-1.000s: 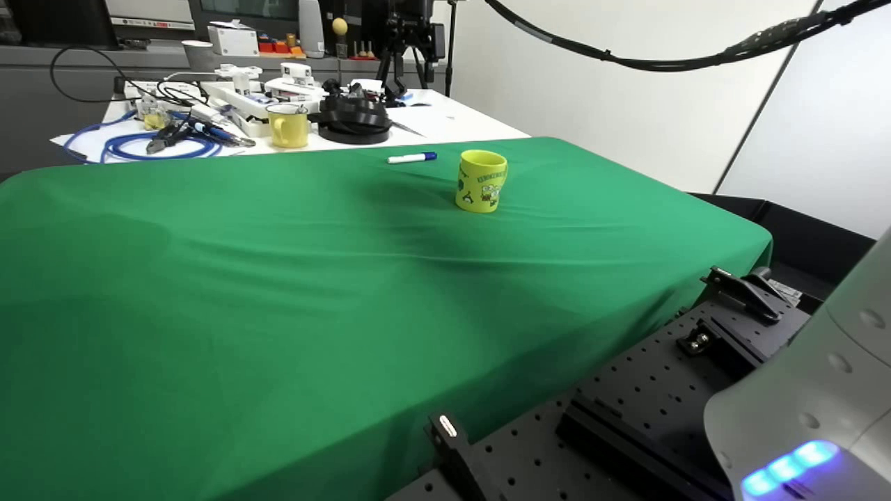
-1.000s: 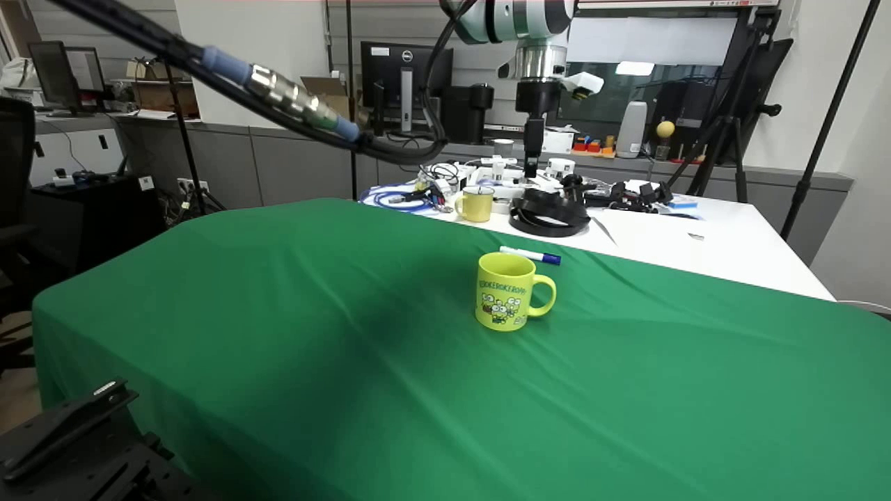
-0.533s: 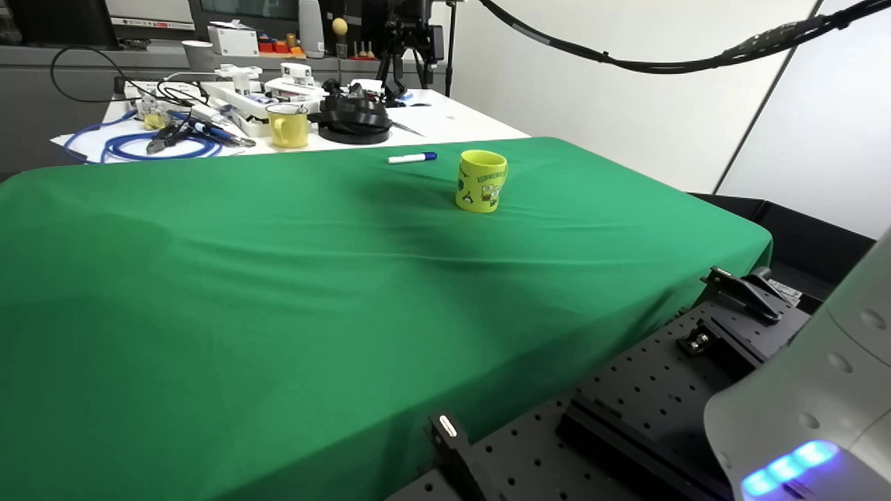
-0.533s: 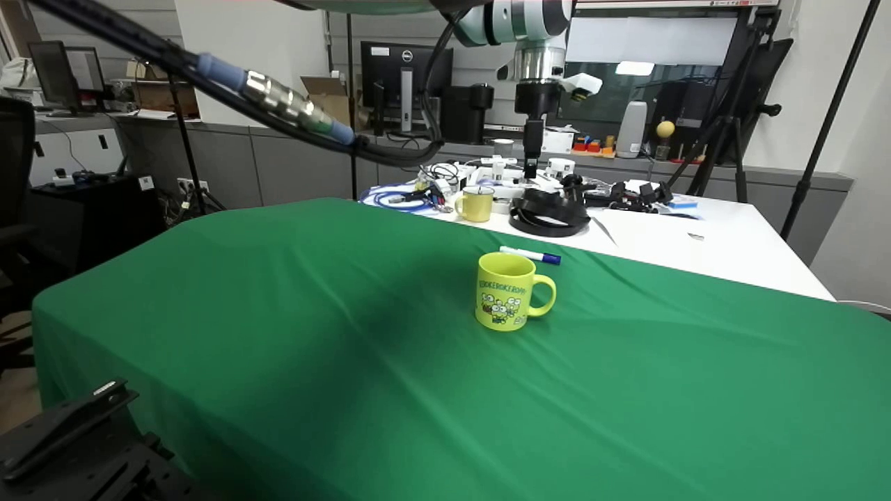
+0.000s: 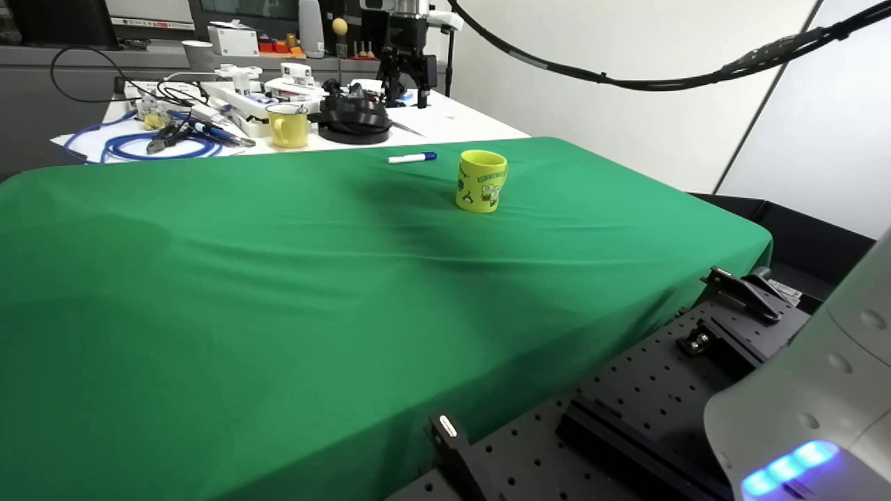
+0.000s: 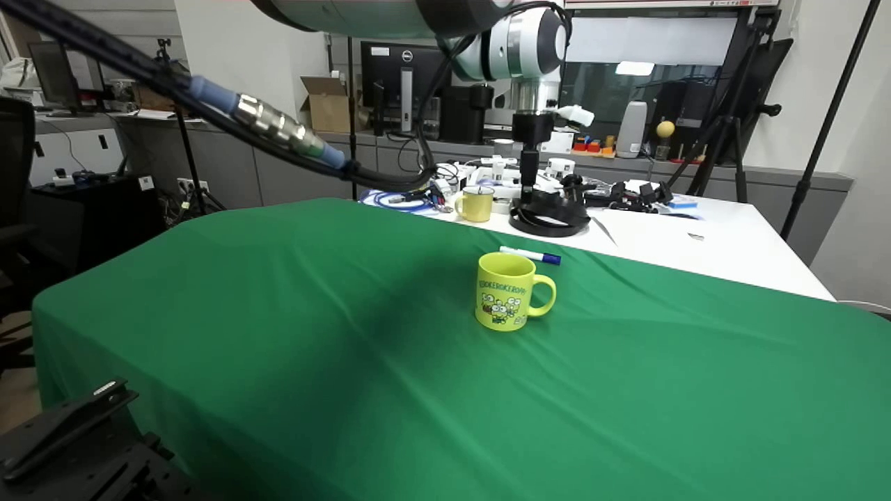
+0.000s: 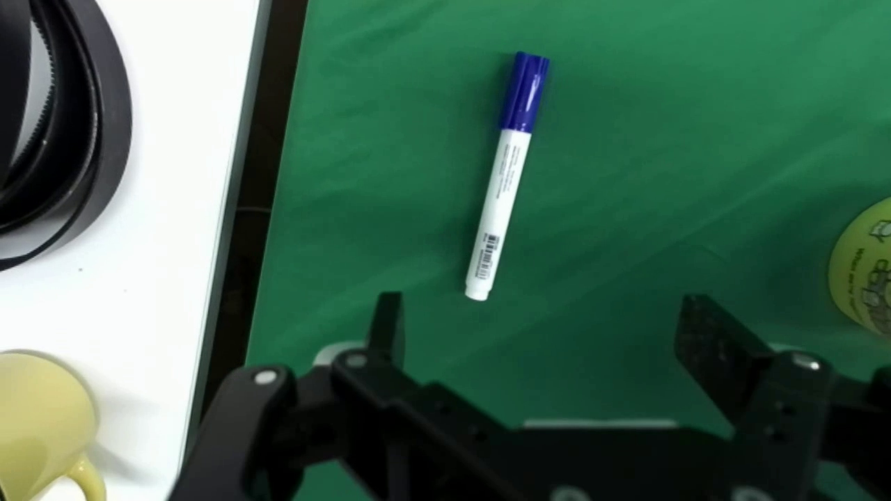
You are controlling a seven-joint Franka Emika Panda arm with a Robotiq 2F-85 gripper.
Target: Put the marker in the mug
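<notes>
The marker (image 7: 505, 177), white with a dark blue cap, lies on the green cloth. It shows behind the mug in both exterior views (image 5: 411, 158) (image 6: 530, 255). The yellow-green mug (image 6: 502, 292) with cartoon figures stands upright on the cloth, handle to one side. It also shows in an exterior view (image 5: 480, 182) and is cut off at the right edge of the wrist view (image 7: 866, 271). My gripper (image 7: 541, 303) is open and empty, above table height. In the wrist view the marker's white end lies just beyond the fingertips. The gripper shows in both exterior views (image 5: 407, 101) (image 6: 527, 193).
A white table (image 7: 167, 278) adjoins the cloth, with a dark gap between. On it stand a pale yellow cup (image 5: 289, 131), a black coiled roll (image 6: 548, 216) and cluttered cables (image 5: 163, 146). A thick black cable (image 6: 278, 136) hangs along the arm.
The arm and gripper have come lower, seen in both exterior views, with most of the motion in the last half second. The marker and the mug have not moved.
</notes>
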